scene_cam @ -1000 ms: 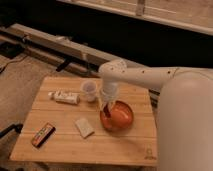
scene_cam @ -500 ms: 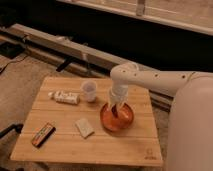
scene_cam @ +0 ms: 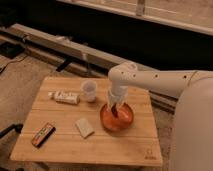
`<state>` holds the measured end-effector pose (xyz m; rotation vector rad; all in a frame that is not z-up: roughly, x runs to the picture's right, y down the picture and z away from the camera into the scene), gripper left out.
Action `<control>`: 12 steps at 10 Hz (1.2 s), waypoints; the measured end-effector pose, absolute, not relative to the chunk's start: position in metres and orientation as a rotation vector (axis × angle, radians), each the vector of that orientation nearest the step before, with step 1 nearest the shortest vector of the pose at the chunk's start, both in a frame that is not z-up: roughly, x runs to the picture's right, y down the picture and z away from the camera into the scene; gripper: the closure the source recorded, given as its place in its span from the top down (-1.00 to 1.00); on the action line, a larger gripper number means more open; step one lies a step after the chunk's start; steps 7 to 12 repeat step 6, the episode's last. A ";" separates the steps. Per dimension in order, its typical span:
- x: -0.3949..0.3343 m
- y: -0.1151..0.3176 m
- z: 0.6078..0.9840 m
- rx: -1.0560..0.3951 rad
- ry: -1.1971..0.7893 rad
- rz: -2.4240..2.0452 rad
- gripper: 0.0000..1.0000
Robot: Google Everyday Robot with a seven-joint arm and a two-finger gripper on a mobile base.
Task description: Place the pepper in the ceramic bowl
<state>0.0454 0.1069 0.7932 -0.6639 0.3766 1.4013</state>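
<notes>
Orange ceramic bowl (scene_cam: 116, 118) under white gripper (scene_cam: 115, 108)

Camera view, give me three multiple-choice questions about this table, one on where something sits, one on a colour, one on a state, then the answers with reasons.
1. Where is the end effector?
A. Over the ceramic bowl
B. Over the dark-and-red bar
C. Off the wooden table

2. What colour is the small cup beside the bowl?
A. Green
B. White
C. Black

3. How does the cup stand?
A. Tipped on its side
B. Upside down
C. Upright, mouth up

Answers: 1 A, the arm's tip hangs directly above the bowl's inside, where a dark red sliver, likely the pepper, shows. 2 B, it looks pale white against the wood. 3 C, its open rim faces up.
</notes>
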 end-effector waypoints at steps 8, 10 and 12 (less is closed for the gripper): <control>0.034 0.102 0.793 -0.650 0.349 1.383 0.60; 0.034 0.102 0.793 -0.650 0.349 1.383 0.60; 0.034 0.102 0.793 -0.650 0.349 1.383 0.60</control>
